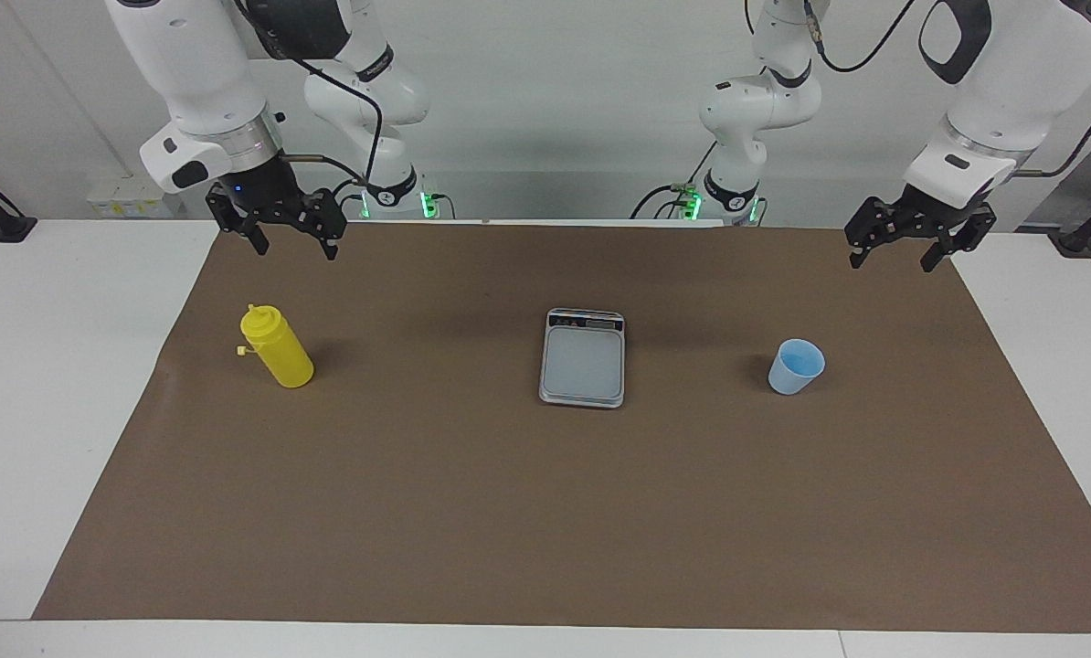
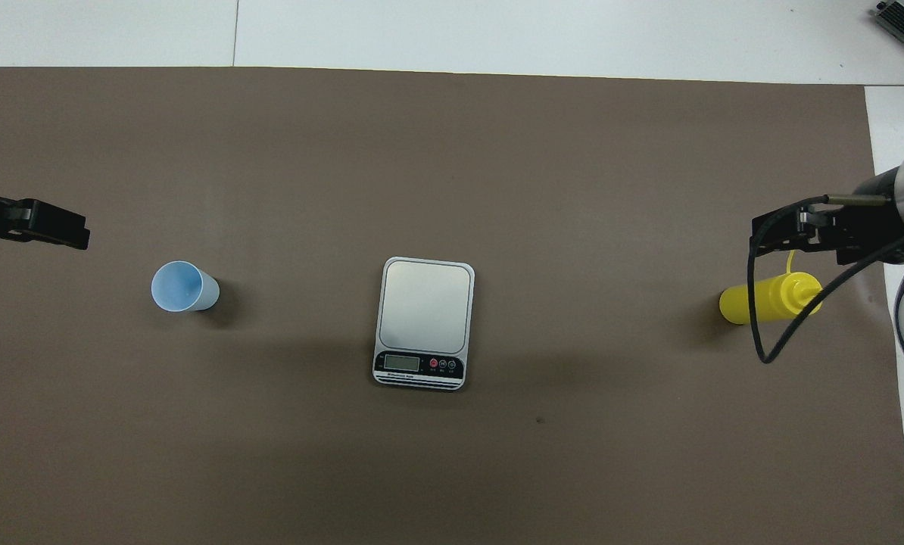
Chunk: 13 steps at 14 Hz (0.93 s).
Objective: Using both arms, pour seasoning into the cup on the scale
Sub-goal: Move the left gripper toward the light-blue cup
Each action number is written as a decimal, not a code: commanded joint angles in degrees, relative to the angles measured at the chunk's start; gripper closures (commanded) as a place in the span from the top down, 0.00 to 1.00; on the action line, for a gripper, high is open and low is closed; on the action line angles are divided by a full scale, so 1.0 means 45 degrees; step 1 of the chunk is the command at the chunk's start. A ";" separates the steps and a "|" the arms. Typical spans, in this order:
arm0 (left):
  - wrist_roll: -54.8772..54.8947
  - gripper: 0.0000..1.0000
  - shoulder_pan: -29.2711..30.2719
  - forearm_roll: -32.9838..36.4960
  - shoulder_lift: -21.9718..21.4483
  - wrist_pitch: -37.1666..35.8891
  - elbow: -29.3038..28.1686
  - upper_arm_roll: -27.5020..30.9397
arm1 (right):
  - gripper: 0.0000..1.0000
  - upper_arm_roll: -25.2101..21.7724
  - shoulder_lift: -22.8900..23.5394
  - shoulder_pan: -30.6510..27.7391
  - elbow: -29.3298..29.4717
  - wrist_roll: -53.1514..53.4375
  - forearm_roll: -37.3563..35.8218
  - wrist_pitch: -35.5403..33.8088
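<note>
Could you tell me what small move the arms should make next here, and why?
Probably lower the left end effector toward the cup. The cup stands on the brown mat at the left arm's end, not on the scale, whose plate is bare. Both end effectors are open and hold nothing; the right end effector waits above the mat near the bottle.

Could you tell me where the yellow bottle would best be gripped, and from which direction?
Probably around the middle of the bottle's round body, coming in level from the robots' side. It stands upright, its sides are straight there, and the narrow cap on top offers little hold.
</note>
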 commanded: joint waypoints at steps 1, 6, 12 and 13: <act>0.0166 1.00 0.0087 -0.0166 -0.0300 0.0029 -0.0250 -0.0012 | 1.00 0.0076 -0.0211 -0.0165 -0.0245 -0.0250 0.0081 0.0091; 0.0126 1.00 0.0283 -0.0205 -0.0767 0.0788 -0.1418 0.0008 | 1.00 0.0076 -0.0211 -0.0184 -0.0246 -0.0250 0.0081 0.0091; 0.0145 1.00 0.0438 -0.0362 -0.0808 0.3813 -0.4522 0.0027 | 1.00 0.0076 -0.0211 -0.0184 -0.0246 -0.0250 0.0081 0.0091; 0.0126 1.00 0.0496 -0.0362 -0.0808 0.4224 -0.4952 0.0027 | 1.00 0.0076 -0.0211 -0.0184 -0.0246 -0.0250 0.0081 0.0091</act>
